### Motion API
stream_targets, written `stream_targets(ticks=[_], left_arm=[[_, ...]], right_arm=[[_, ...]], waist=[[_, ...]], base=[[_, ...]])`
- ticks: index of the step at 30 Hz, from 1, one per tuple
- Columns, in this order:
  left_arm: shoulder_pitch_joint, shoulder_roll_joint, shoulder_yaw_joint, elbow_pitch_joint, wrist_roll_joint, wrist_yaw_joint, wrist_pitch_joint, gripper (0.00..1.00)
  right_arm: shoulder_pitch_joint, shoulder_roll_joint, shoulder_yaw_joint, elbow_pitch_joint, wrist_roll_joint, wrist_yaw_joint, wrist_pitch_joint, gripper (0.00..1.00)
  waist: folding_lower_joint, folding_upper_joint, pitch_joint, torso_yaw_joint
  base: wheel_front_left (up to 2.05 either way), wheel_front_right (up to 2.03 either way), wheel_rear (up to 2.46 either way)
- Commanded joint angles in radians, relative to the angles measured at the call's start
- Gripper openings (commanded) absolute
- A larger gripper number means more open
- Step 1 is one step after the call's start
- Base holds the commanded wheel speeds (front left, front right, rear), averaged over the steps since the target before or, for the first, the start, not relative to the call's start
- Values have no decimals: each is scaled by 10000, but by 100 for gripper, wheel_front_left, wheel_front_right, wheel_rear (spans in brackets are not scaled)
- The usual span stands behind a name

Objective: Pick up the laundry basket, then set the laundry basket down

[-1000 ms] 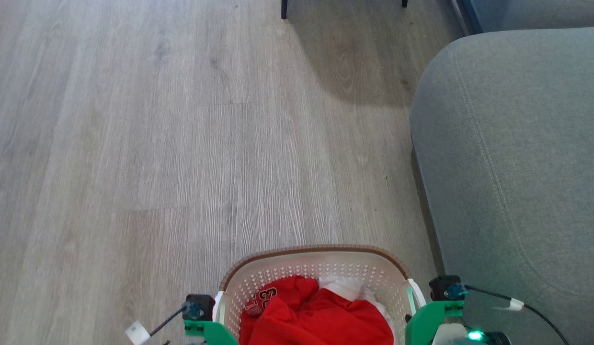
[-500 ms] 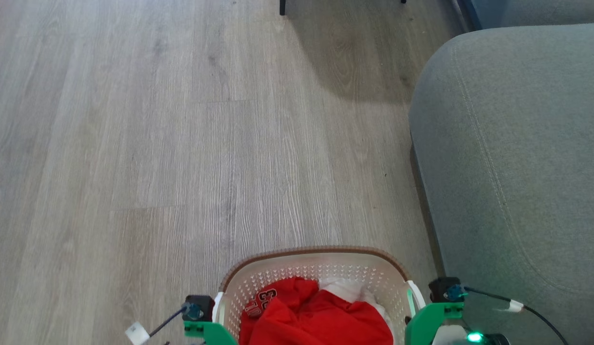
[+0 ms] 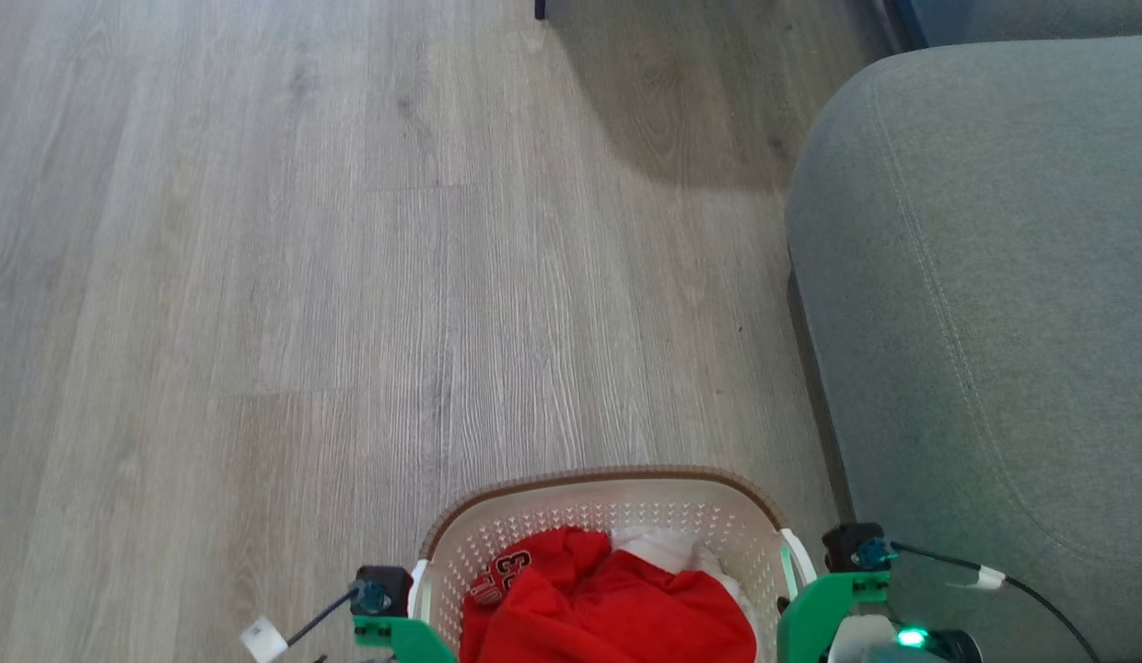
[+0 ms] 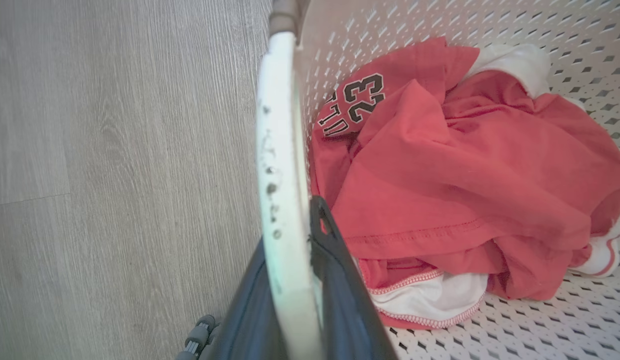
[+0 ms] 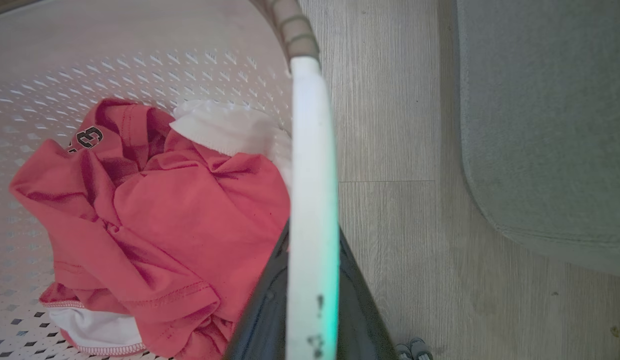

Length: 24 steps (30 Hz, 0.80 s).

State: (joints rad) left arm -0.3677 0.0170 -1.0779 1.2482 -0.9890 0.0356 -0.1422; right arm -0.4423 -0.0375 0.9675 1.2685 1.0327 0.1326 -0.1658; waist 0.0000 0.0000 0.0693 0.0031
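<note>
Wood floor (image 3: 258, 276), laundry basket (image 3: 608, 478) in jaws

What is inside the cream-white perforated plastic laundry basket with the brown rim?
A crumpled red cloth jersey printed 23 lies over a white cloth garment. The basket floor beneath them is covered; anything under the pile cannot be seen.

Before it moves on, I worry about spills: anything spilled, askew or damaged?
Nothing spilled: the red clothes lie inside the laundry basket, and the left gripper and right gripper each clamp a handle. Dark specks on the left handle look like scuffs.
</note>
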Motion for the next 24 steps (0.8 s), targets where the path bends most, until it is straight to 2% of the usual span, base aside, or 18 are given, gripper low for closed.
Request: stream_targets(ticks=[1,17,24], left_arm=[[-354,332,118,138,-46,56,-115,0],[-1027,332,34,99,-192,163,-418,0],[-1786,332,41,65,-210,195,-611,0]], right_arm=[[-403,-127,98,-33,90,-19,-229,0],[-1269,-127,439,74,357,-19,-487,0],[-2182,-127,520,141,295,-19,-613,0]], waist=[[0,0,43,-5],[0,0,1004,0],[0,0,1953,44]], base=[[0,0,0],[0,0,0],[0,0,0]])
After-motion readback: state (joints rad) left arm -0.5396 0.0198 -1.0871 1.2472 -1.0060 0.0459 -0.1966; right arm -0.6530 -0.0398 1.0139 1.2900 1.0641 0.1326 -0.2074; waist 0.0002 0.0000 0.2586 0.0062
